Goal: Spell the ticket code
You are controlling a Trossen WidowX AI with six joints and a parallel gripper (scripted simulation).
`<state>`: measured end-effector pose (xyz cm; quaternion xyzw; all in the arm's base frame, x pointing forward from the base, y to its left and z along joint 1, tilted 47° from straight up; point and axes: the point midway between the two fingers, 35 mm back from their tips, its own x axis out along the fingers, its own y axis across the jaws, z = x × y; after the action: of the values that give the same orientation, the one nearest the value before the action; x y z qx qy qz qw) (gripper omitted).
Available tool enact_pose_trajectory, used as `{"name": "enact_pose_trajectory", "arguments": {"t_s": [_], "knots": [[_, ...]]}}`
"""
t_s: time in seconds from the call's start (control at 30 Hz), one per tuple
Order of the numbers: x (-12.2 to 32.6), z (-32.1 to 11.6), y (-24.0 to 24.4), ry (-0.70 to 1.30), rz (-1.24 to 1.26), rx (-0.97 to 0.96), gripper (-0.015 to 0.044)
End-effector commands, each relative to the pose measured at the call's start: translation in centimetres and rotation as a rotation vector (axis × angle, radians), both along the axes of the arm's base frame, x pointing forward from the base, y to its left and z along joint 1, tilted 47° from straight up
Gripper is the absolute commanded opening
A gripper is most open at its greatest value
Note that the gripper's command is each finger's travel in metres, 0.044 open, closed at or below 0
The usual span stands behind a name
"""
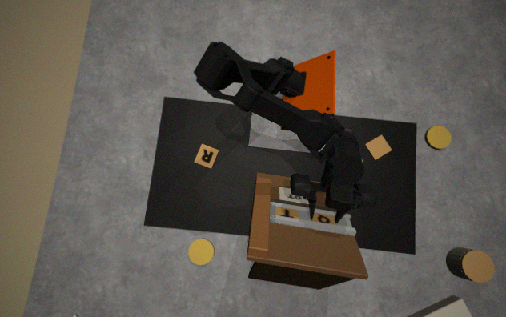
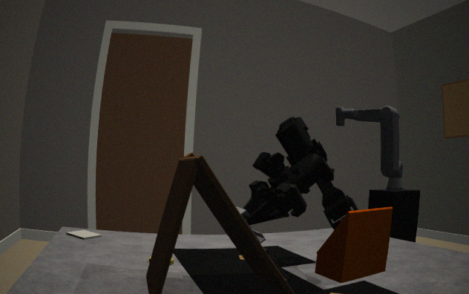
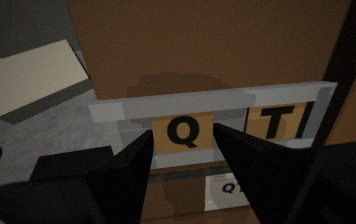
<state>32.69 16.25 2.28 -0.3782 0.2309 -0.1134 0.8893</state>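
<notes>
My gripper (image 1: 325, 218) (image 3: 183, 130) is shut on the Q tile (image 1: 323, 218) (image 3: 183, 145), one finger at each side. The Q tile sits upright-reading in the grey rail (image 1: 312, 226) (image 3: 200, 102) in the wrist view. The T tile (image 1: 287, 213) (image 3: 277, 122) sits in the rail to its right there, near the far end, with a gap between the two tiles. The ticket (image 1: 286, 193) (image 3: 215, 197) shows a Q, then a letter partly covered by a finger. An R tile (image 1: 206, 156) and a tile with no letter visible (image 1: 378, 147) lie off the board. The exterior view hides the fingertips.
The brown sloped board (image 1: 312, 250) (image 2: 222, 208) (image 3: 210, 45) carries the rail. An orange block (image 1: 314, 84) (image 2: 356, 245) stands near the arm. Two yellow discs (image 1: 438, 137) (image 1: 201, 251), a cylinder (image 1: 477, 266) and a pale slab (image 2: 84, 234) (image 3: 40, 75) are around the black mat (image 1: 180, 192).
</notes>
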Motion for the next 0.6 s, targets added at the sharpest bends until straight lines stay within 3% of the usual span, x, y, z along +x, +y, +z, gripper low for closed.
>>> {"name": "enact_pose_trajectory", "arguments": {"t_s": [0.0, 0.57], "knots": [[-0.01, 0.31, -0.18, 0.0, 0.003, 0.001, 0.0], [-0.03, 1.0, -0.83, 0.0, 0.003, 0.001, 0.0]]}}
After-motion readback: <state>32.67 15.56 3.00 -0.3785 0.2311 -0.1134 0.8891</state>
